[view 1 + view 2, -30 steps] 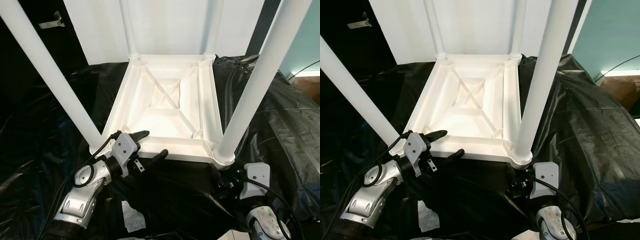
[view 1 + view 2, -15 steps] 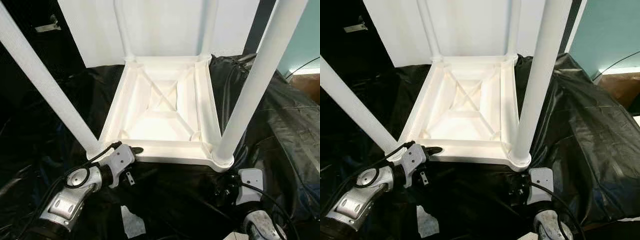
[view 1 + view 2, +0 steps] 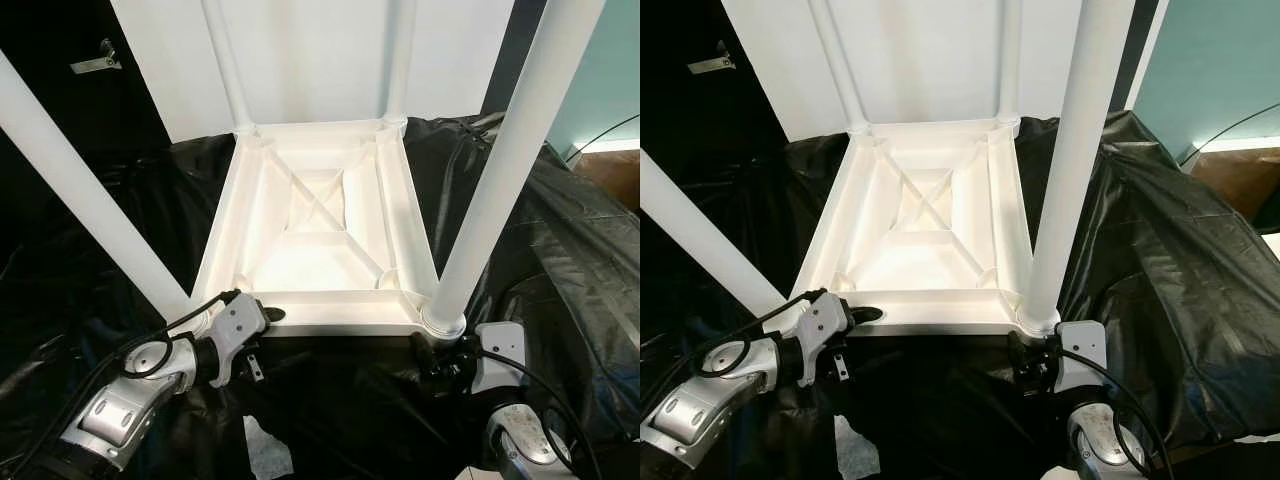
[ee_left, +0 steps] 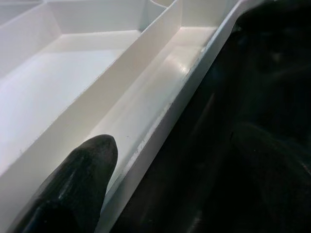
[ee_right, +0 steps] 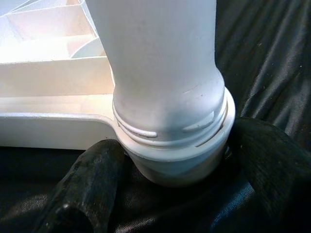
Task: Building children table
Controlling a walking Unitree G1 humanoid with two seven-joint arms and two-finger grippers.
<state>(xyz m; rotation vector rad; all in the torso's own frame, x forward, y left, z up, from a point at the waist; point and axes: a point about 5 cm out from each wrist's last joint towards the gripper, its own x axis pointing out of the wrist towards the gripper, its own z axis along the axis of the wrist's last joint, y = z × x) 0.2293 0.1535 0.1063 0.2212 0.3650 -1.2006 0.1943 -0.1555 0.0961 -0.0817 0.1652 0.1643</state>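
Observation:
A white plastic children's table (image 3: 340, 300) lies upside down on black sheeting, its four legs pointing up. The near left leg (image 3: 90, 190) and near right leg (image 3: 510, 150) rise on either side of me. My left gripper (image 3: 262, 325) is open at the near left corner; one finger (image 4: 87, 170) lies in the rim's channel and the other hangs outside over the sheeting. My right gripper (image 3: 440, 352) is open at the near right corner. Its fingers (image 5: 97, 170) stand either side of the round socket (image 5: 180, 145) that holds that leg.
Black plastic sheeting (image 3: 560, 250) covers the ground all around, in folds. A white panel (image 3: 310, 50) stands behind the table. A white scrap (image 3: 262, 450) lies near my left arm. At the right are a teal wall (image 3: 620, 70) and wooden floor (image 3: 615, 170).
My left gripper has moved in from above the near rim and now has one finger over it. The right gripper has stayed at the leg socket. The camera has shifted slightly.

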